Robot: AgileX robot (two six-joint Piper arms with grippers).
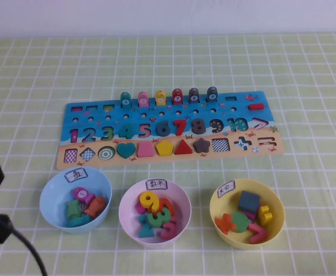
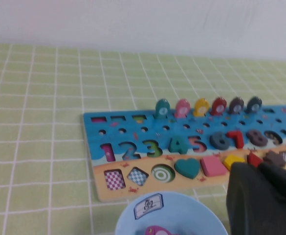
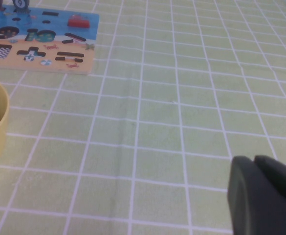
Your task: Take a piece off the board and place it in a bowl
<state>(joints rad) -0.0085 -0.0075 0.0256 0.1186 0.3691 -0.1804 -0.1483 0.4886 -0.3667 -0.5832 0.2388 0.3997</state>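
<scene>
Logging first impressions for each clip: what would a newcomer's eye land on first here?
The bright puzzle board in the middle of the green checked cloth, with a row of six coloured pegs along its far edge, the teal piece leftmost. In front of it sit three bowls in a line: blue bowl on the left, pink bowl in the middle, yellow bowl on the right, each holding toy pieces. The left hand hangs near the blue bowl; the right hand is over bare cloth.

We read numbers 1 to 10 on the board (image 1: 173, 123); the bowls' handwritten labels stay illegible.
</scene>
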